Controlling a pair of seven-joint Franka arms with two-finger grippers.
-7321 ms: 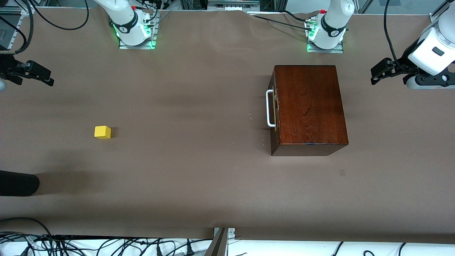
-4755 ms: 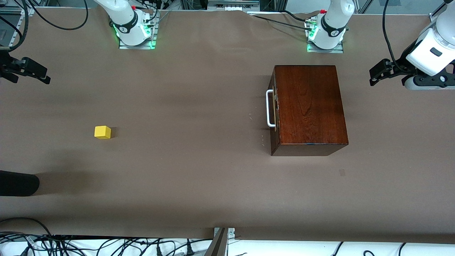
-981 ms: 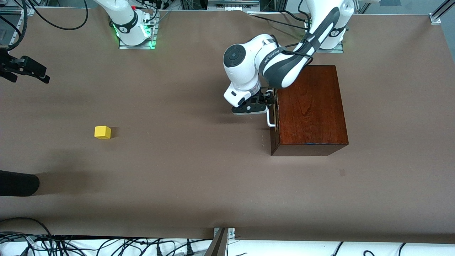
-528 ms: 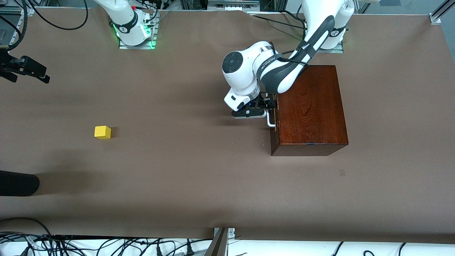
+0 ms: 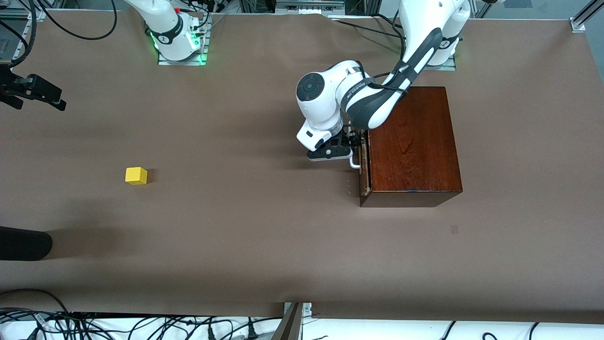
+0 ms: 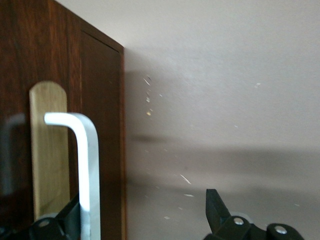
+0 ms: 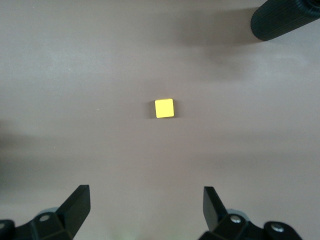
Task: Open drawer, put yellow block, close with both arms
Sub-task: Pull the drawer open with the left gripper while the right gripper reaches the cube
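The mahogany box (image 5: 410, 141) stands toward the left arm's end of the table. Its drawer front (image 6: 102, 100) faces the right arm's end and stands a sliver out of the box. My left gripper (image 5: 351, 145) is at the white bar handle (image 5: 354, 164). In the left wrist view the left gripper (image 6: 142, 212) is open, with one finger (image 6: 70, 220) tucked between the handle (image 6: 87, 170) and the drawer front. The yellow block (image 5: 136, 175) lies on the table toward the right arm's end. My right gripper (image 5: 47, 97) waits open, high above that end; its view (image 7: 145, 200) shows the block (image 7: 164, 108) below.
A black cylinder (image 5: 23, 243) juts in at the table's edge at the right arm's end, nearer the camera than the block; it also shows in the right wrist view (image 7: 285, 20). The brown table cover (image 5: 245, 212) lies bare between block and box.
The left arm swung in from the table's end to the drawer handle. In the last half second handle and gripper shifted slightly toward the right arm's end. The right gripper and block stayed put.
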